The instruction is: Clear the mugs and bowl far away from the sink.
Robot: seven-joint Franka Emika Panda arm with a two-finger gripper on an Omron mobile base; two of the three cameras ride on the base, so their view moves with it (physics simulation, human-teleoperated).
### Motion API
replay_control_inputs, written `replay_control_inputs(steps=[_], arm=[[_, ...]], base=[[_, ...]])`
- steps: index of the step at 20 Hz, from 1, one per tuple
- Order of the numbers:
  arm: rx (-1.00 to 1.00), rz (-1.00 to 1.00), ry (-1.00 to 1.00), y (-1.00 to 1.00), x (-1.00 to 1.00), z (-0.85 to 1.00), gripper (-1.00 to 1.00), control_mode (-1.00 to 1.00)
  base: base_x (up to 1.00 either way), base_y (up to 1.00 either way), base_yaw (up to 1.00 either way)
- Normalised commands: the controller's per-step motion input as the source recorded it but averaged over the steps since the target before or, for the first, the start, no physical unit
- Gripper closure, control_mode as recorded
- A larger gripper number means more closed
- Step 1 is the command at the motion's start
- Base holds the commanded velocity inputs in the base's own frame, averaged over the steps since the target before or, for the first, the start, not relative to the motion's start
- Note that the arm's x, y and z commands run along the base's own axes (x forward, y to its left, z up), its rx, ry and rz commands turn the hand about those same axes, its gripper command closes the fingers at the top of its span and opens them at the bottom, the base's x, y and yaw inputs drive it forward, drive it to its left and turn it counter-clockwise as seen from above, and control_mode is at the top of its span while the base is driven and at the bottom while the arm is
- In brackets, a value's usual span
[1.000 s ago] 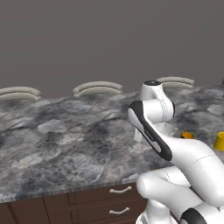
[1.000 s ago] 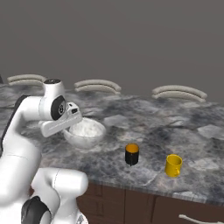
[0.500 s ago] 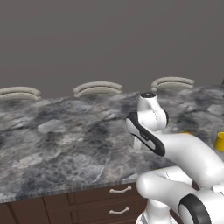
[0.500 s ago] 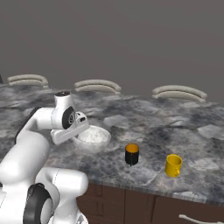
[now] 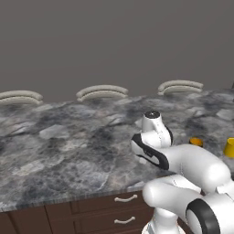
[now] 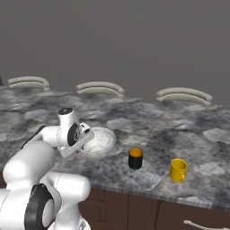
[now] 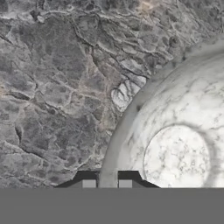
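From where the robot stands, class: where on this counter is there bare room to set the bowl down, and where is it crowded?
Bare marble counter stretches left of the arm, up to the back edge. The crowded end is to the right: the bowl, pinched at its rim by the gripper, then the dark mug and yellow mug beside it.

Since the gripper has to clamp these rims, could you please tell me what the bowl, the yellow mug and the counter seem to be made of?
The bowl looks like glazed stoneware or stone: off-white, grey-speckled, with a smooth rim and a soft sheen. The yellow mug looks like glazed ceramic, possibly plastic: uniform bright colour, with a loop handle. The counter looks like polished granite or marble: mottled grey veining.
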Motion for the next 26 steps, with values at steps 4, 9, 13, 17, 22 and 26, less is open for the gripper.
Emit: replay_control_inputs(steps=[4,9,13,17,22,26], arm=[[0.0,0.03,-0.06,-0.03,0.05,-0.18,-1.0,-1.0],[0.0,0.0,0.0,0.0,-0.05,0.57,-1.0,-1.0],[0.0,0.0,-0.03,0.0,-0.22,0.99,-1.0,-1.0],[0.0,0.0,-0.16,0.01,-0.52,0.79,-1.0,-1.0],[-0.02,0.0,-0.3,0.02,-0.77,0.66,-1.0,-1.0],[0.0,0.0,-0.31,0.0,-0.97,0.64,-1.0,-1.0]], base=[[0.0,0.0,0.0],[0.0,0.0,0.0],[0.0,0.0,0.0],[0.0,0.0,0.0],[0.0,0.0,0.0],[0.0,0.0,0.0]])
